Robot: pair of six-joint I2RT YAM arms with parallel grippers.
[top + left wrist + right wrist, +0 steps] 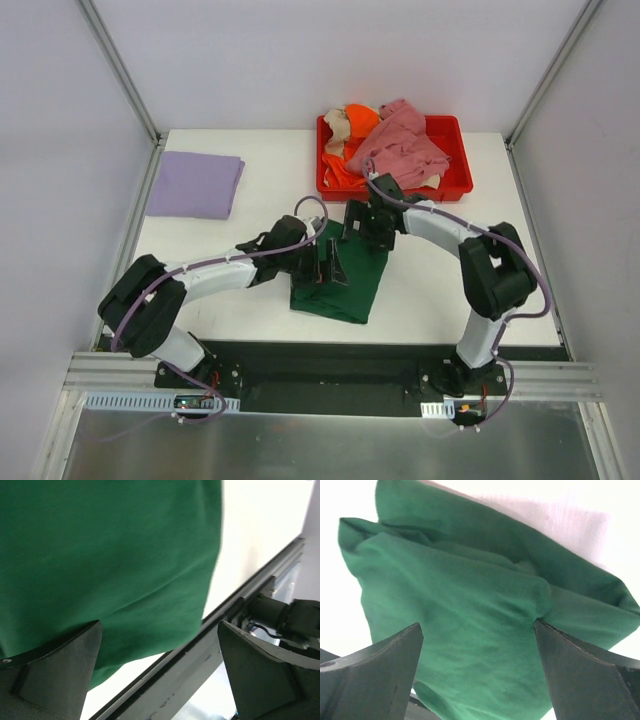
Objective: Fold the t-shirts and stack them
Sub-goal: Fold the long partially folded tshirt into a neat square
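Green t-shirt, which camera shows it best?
The right wrist view: the green t-shirt fills the frame, its folded layers and edges plain. The top external view shows it small and partly covered; the left wrist view shows only one flat stretch.

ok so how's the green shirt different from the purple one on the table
The green t-shirt lies at the near middle of the table, beneath the open left gripper and right gripper. The lavender t-shirt lies at the far left, with no gripper near it. The lavender one is pale, flat and neat-edged; the green one is dark and puffier, with a rumpled edge. Both are folded and lie outside the red tray.
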